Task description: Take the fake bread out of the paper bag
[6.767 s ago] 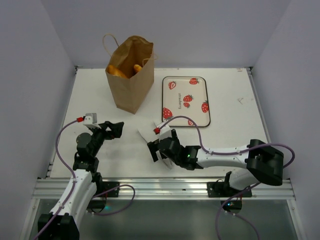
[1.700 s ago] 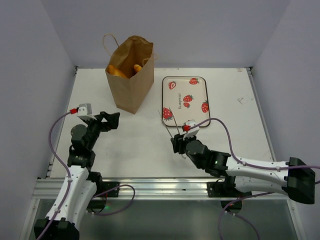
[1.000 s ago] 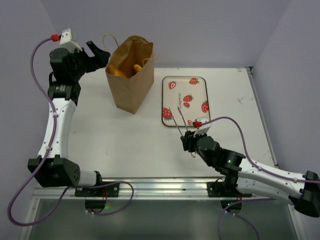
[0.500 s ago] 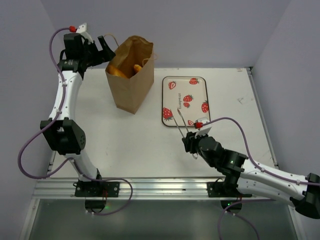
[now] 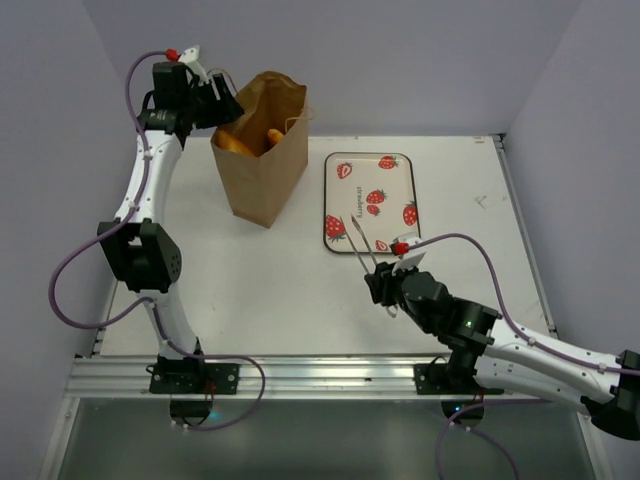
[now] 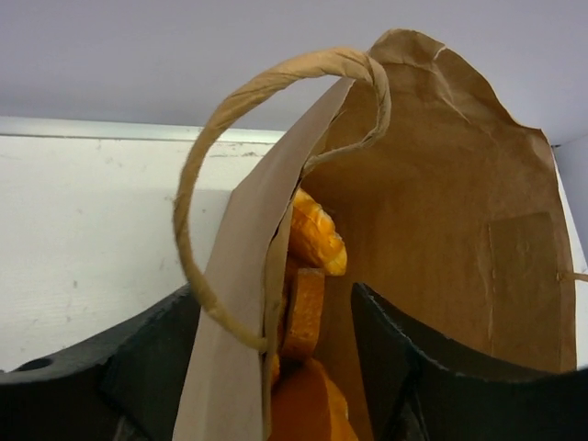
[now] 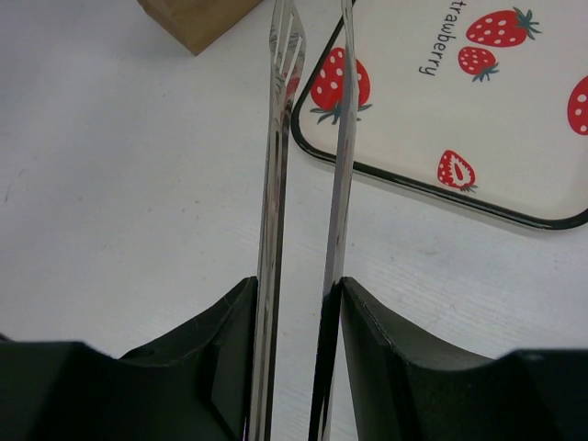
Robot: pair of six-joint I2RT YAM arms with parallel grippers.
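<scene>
Your left arm reaches high over the far left corner of the white bench (image 5: 250,285), and your left hand (image 5: 213,93) sits at the top left rim of the paper bag (image 5: 262,178). The brown bag stands upright near the back wall with its mouth open.

From the left wrist camera, the hand is open. Its two dark fingers (image 6: 138,367) stand apart on either side of the bag's near wall, one outside and one inside the mouth. The wall is between them but not pinched. A twisted paper handle (image 6: 184,220) loops up from that wall, just above the outside finger.

The bread (image 6: 315,241) is all inside the bag. You see glossy golden-orange pieces stacked against the near wall, one with a ridged crust on top and smoother ones below it. From above, two orange ends show in the bag's mouth.

Your right arm lies low across the near right of the bench. Your right hand (image 5: 378,284) is closed on a pair of metal tongs (image 7: 274,184), squeezing the two arms close together. The tongs point away from you, and their tips reach the near left corner of a strawberry-print tray (image 5: 362,182). The tray lies flat just to the right of the bag.
</scene>
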